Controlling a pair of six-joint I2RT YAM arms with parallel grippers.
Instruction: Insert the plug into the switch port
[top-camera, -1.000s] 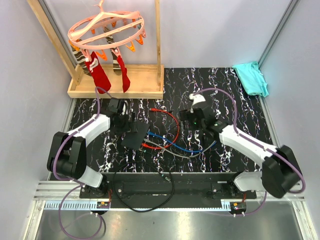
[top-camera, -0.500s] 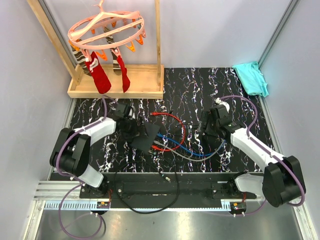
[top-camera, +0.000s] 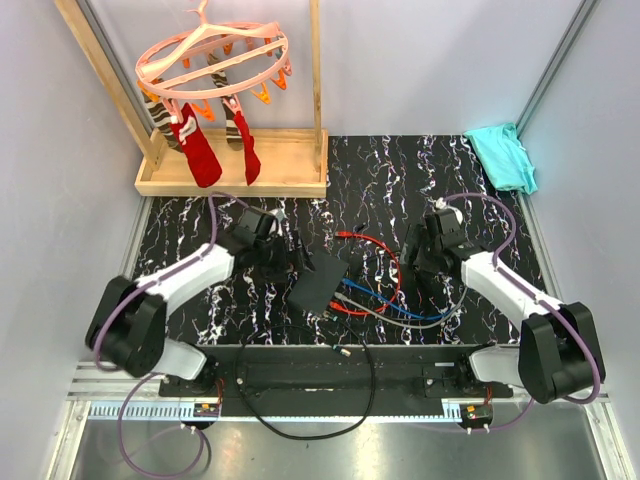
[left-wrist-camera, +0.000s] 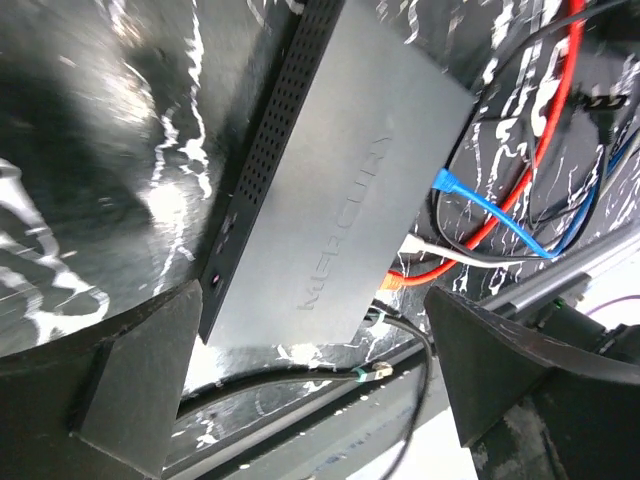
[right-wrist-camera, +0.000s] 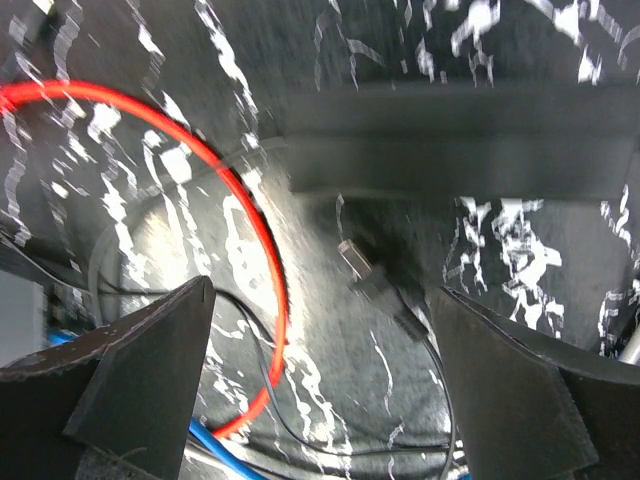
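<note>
**Nothing pinched on either side**

The left gripper (left-wrist-camera: 315, 330) is held spread wide over the switch box (left-wrist-camera: 350, 170), whose near end is framed between the fingers; nothing is pinched. The port edge (left-wrist-camera: 400, 270), seen in the left wrist view, is crowded by blue, white and orange cables (left-wrist-camera: 470, 200). From above, the box is seen mid-mat (top-camera: 380, 170), well apart from the wooden frame (top-camera: 230, 175) and the teal cloth (top-camera: 503, 155). The right gripper (right-wrist-camera: 320, 330) is likewise spread. The plug (right-wrist-camera: 360, 268) is shown only by its camera, lying loose between the fingers, beside a red cable (right-wrist-camera: 255, 240) and near a narrow black block (right-wrist-camera: 450, 140).
</note>
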